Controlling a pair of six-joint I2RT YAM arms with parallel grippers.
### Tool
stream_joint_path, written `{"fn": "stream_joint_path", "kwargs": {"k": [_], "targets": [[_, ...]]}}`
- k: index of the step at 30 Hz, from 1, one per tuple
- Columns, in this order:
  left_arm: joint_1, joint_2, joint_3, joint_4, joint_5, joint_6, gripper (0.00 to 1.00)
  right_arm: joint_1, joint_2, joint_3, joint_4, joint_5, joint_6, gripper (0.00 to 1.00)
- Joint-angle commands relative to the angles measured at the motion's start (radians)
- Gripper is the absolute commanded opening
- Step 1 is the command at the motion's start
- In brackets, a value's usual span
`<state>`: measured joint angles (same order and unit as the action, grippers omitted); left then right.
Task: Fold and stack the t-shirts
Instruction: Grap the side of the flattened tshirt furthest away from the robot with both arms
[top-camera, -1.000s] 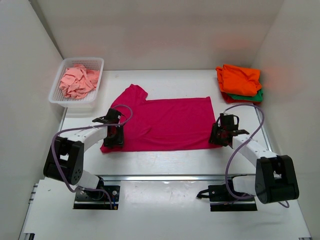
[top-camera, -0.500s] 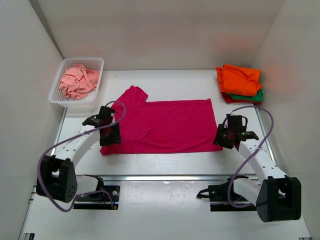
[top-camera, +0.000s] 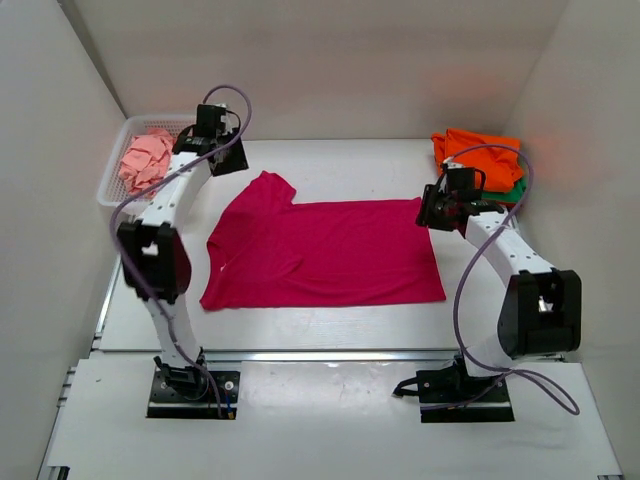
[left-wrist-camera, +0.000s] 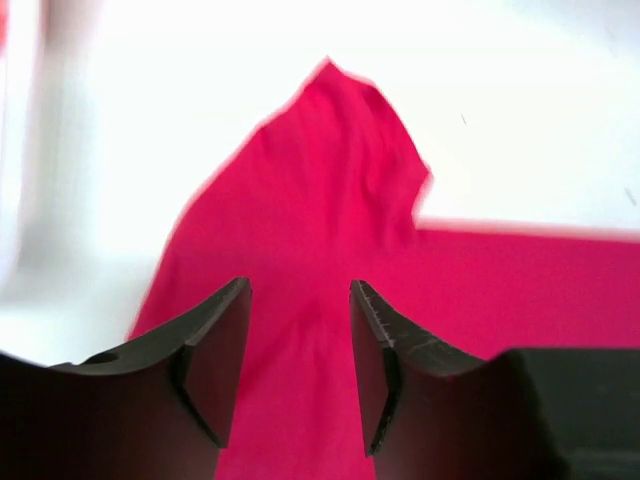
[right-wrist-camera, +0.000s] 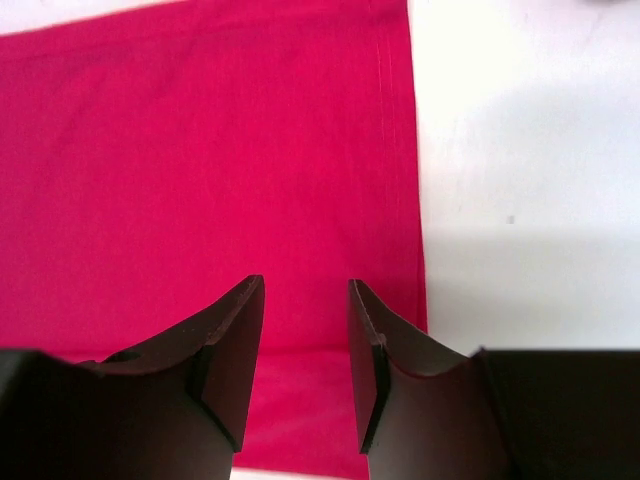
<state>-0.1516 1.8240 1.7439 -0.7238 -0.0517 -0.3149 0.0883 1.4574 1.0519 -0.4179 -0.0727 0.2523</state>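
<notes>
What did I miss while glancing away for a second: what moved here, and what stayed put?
Both arms swung away from the near edge of the magenta shirt to its far side. The left gripper now hovers open over the sleeve by the basket, the right gripper open over the far right corner. Neither holds anything. The shirt remains spread flat, and the folded stack and basket are unchanged.

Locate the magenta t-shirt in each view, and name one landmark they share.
Top external: magenta t-shirt spread flat, centre of frame.
Left wrist: magenta t-shirt fills centre and bottom, sleeve pointing up.
Right wrist: magenta t-shirt fills left and centre, hem at right.
Shared landmark: white table bordering the cloth.
</notes>
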Motion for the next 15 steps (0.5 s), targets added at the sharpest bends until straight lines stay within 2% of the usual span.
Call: {"fn": "stream_joint_path", "kwargs": {"k": [1,4,5,10,15], "targets": [[0.030,0.208,0.156,-0.005,0.016,-0.009,0.54,-0.018,0.065,0.074,0.088,0.004,-0.045,0.37],[0.018,0.377,0.337,-0.037,0.018,0.002,0.54,-0.013,0.130,0.117,0.113,0.001,-0.062,0.36],[0.023,0.430,0.385,-0.029,0.010,0.011,0.57,-0.018,0.152,0.128,0.125,0.004,-0.076,0.37],[0.011,0.564,0.508,0.053,0.004,0.010,0.66,-0.004,0.216,0.140,0.159,-0.006,-0.082,0.36],[-0.011,0.742,0.741,0.003,0.021,0.013,0.71,-0.018,0.267,0.139,0.192,-0.009,-0.082,0.36]]}}
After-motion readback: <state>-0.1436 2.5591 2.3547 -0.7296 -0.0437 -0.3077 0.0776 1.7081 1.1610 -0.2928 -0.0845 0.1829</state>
